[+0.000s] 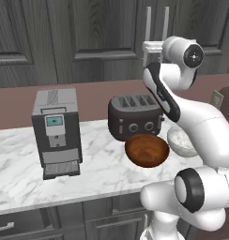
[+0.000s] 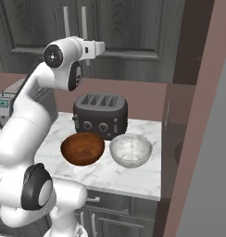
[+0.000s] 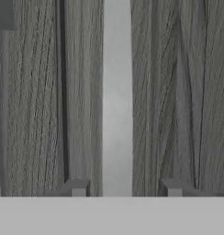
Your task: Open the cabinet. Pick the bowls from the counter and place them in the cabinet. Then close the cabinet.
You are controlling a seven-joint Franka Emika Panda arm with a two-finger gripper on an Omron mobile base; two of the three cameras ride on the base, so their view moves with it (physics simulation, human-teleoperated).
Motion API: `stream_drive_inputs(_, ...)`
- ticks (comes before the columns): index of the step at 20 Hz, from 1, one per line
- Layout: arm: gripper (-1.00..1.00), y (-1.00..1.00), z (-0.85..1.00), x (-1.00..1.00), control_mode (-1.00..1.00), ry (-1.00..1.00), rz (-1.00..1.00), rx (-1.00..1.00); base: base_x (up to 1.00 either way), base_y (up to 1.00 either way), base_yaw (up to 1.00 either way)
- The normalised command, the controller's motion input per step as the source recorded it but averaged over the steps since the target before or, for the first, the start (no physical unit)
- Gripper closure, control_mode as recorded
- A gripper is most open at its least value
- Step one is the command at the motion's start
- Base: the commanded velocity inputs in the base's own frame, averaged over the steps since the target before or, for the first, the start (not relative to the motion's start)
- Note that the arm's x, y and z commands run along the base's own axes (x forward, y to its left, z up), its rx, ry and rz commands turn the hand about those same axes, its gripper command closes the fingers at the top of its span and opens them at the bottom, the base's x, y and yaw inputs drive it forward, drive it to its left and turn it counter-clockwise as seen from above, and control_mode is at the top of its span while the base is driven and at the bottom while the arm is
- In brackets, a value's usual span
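I have the cabinet shut above the counter, both panelled doors flush, their two silver bar handles side by side at the centre seam. My gripper is raised to those handles. Through the hand camera one handle runs straight up between the two fingertips, which stand apart on either side of it with a gap left on each side; the jaws are partly open and grip nothing that I can see. From the base cameras the hand sits level with the lower ends of the handles, just in front of the door.

Below the cabinet, the toaster stands on the marble counter against the back wall. Just in front of the toaster lies the brown bowl, and beside it, near the counter's end, the pale bowl; the two are close together, both upright. Well to the other side of the toaster stands a coffee machine.
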Motion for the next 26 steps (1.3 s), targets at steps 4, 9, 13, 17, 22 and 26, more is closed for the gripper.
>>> stream_drive_inputs(4, 1.00, -0.42, 0.00, -0.37, -1.00, 0.00, -0.03, 0.02, 0.00, 0.00, 0.00)
stream_drive_inputs(9, 1.00, -0.95, 0.06, -0.85, -1.00, 0.02, -0.08, 0.11, 0.00, 0.00, 0.00)
stream_drive_inputs(13, 1.00, -1.00, 0.09, -1.00, -1.00, 0.06, -0.14, 0.17, 0.00, 0.00, 0.00)
stream_drive_inputs(17, 1.00, -1.00, 0.07, -1.00, -1.00, 0.01, -0.19, 0.16, 0.00, 0.00, 0.00)
stream_drive_inputs(22, 1.00, -0.93, 0.15, -1.00, -1.00, 0.00, -0.26, 0.13, 0.00, 0.00, 0.00)
stream_drive_inputs(26, 1.00, -0.82, 0.16, -1.00, -1.00, 0.00, -0.28, 0.11, 0.00, 0.00, 0.00)
